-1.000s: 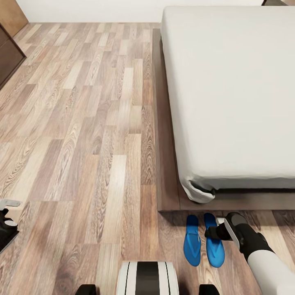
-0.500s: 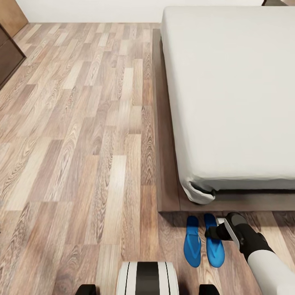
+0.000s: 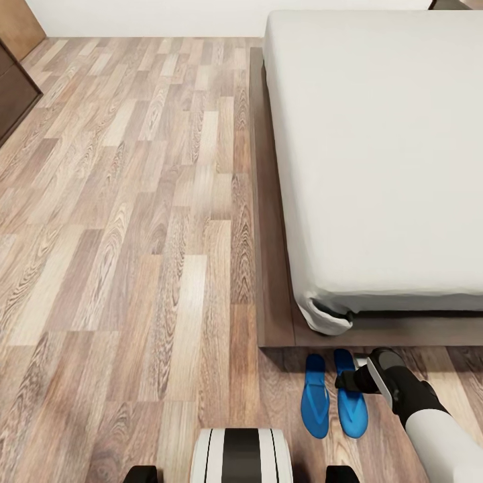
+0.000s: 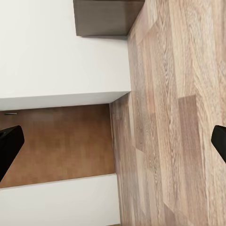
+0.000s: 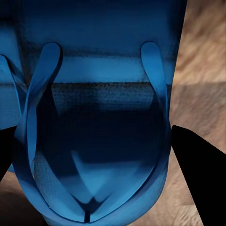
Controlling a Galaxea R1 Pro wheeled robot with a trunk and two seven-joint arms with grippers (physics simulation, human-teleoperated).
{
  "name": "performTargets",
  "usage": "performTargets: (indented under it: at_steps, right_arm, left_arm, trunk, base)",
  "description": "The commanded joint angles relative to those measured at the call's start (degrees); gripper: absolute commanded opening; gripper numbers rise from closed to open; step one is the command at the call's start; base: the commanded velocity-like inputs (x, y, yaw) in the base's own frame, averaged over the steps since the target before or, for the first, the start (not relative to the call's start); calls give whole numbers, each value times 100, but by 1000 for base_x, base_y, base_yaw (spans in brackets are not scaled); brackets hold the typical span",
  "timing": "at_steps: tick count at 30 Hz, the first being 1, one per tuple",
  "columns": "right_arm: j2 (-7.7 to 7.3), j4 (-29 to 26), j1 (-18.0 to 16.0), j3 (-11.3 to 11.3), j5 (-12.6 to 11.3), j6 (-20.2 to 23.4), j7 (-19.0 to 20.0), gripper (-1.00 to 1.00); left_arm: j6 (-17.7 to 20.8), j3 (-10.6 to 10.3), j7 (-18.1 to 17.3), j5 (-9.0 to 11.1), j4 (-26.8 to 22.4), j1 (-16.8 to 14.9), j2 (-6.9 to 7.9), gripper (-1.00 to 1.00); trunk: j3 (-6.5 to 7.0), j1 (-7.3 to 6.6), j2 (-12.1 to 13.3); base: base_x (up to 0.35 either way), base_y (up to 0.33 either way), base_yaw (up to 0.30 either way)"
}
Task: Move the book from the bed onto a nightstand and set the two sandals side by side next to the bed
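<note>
Hovering low over the floor, the right pincer (image 3: pixel 350 382) sat at the right sandal (image 3: pixel 351 394), just past the bed's foot corner. From the right wrist, its dark fingers (image 5: pixel 200 165) stood spread either side of the sandal's sole, the blue straps (image 5: pixel 33 108) between them; whether they touched the rubber I could not tell. The left sandal (image 3: pixel 314 394) lay flat just beside the right one, parallel, heels toward the bed (image 3: pixel 382 154), both close to the frame (image 3: pixel 275 322).

The pair looked already well set, so the main risk, as I judged it, was disturbing them. A pincer lifted with a finger hooked under a strap would drag the right sandal askew or flip it. A sideways pull would knock it into its neighbour.

The left pincer (image 4: pixel 113 141) was also spread, its tips (image 4: pixel 9 146) wide apart over bare planks, a white wall and a dark cabinet (image 4: pixel 106 18), holding nothing.

No book lay on the visible mattress, so I could not tell where it was. Turning the base carelessly could run a wheel over the sandals.
</note>
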Motion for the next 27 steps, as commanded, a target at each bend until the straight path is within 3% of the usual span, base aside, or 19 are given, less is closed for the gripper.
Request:
performTargets:
  at_steps: [1,21,27]
  right_arm:
    - [1,-6,-1,-12,16,23,26,-100]
    - [1,-6,-1,-12,18,27,26,-100]
    - [1,-6,-1,-12,18,26,26,-100]
  left_arm:
    - [57,-48,34,1,-7,-4,7,100]
    - [55,-51,28,1,-14,-4,6,100]
    - [55,-51,26,1,-8,-4,4,100]
  trunk:
    - [-3,-1,-1]
    - [-3,-1,-1]
    - [-70,7,-5]
  base:
    - [0,0,0]
    - [0,0,0]
    - [0,0,0]
